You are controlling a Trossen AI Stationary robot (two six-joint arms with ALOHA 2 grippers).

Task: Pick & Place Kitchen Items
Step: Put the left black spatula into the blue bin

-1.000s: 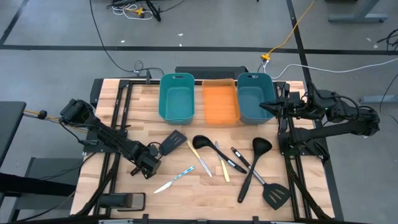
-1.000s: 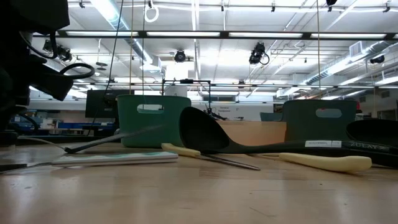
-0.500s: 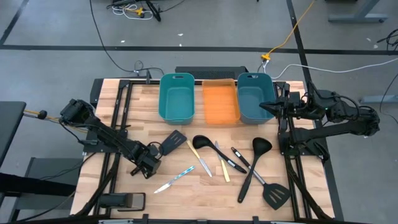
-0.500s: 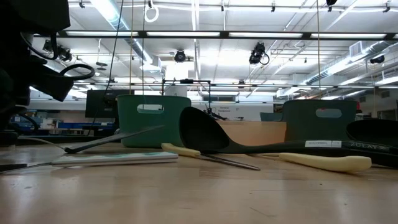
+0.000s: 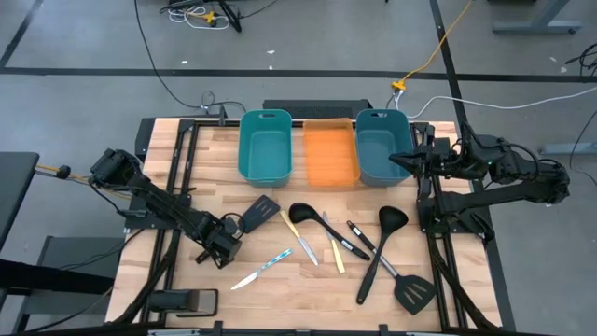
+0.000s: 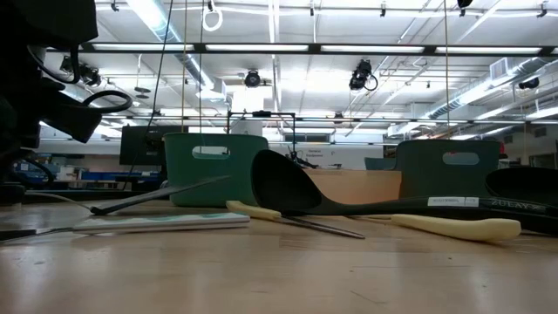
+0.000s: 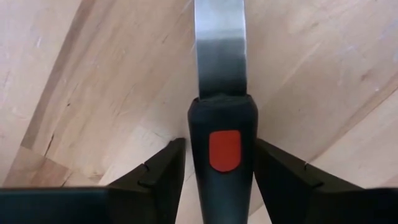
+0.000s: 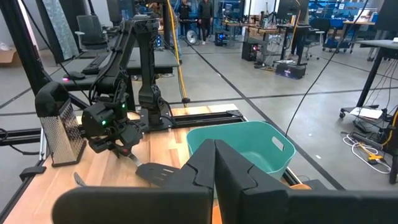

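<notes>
A black spatula point(image 5: 259, 209) lies on the wooden table point(image 5: 168, 140) left of centre, with a metal shank point(image 7: 221, 56) and a black handle marked by a red spot point(image 7: 224, 149). My left gripper point(image 5: 227, 230) points down over the handle's end. It is open, one finger on each side of the handle. My right gripper point(image 8: 214, 155) is shut with nothing in it and hangs high over the right teal bin point(image 5: 382, 149). Other utensils lie mid-table: a black ladle point(image 5: 300, 213) and a blue-handled knife point(image 5: 263, 269). My left gripper comes from above with its fingers point(image 7: 168, 168) across the spatula's handle point(image 7: 224, 124), near the end where the shank enters. A thin gap shows on one side. Whether the other finger point(image 7: 273, 168) touches the handle, I cannot tell. The spatula lies on the table.
A left teal bin point(image 5: 264, 147) and an orange tray point(image 5: 331, 154) stand at the far edge beside the right bin. Right of centre lie pale-yellow knives point(image 5: 336, 254), a second ladle point(image 5: 381, 241) and a second spatula point(image 5: 412, 291).
</notes>
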